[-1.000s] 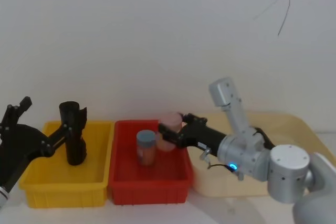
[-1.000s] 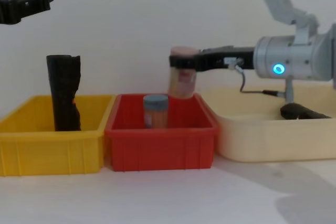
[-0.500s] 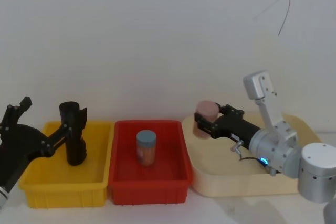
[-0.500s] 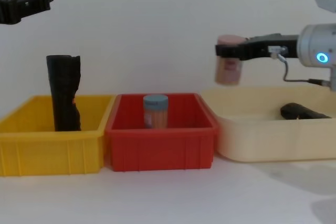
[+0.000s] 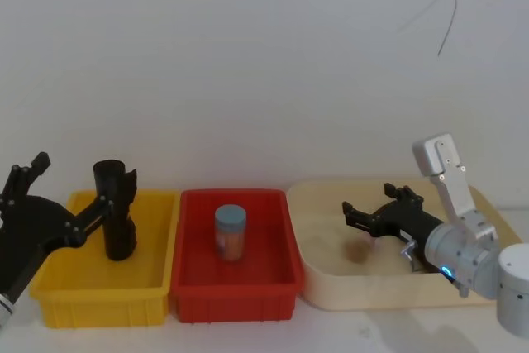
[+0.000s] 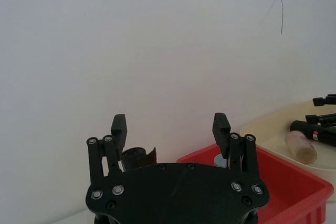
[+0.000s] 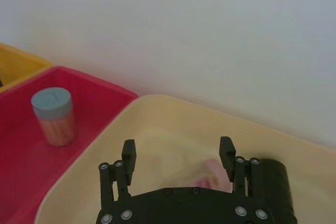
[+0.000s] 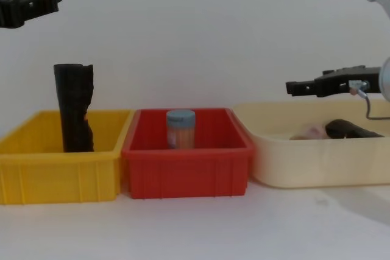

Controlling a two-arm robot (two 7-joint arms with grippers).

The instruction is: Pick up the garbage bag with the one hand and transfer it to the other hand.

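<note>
The garbage bag is a black crinkly roll standing upright in the yellow bin. My left gripper hangs open above and in front of it, not touching. In the left wrist view the roll's top shows low between the spread fingers of that gripper. My right gripper, on the blue-ringed arm, is open and empty over the cream tray.
A blue-lidded jar stands in the red bin. In the cream tray lie a pink-lidded jar and a black cylinder. A white wall runs close behind the bins.
My right gripper carried the pink-lidded jar from the red bin to the cream tray and opened; the jar now lies in the tray. The left arm and garbage bag have not moved.
</note>
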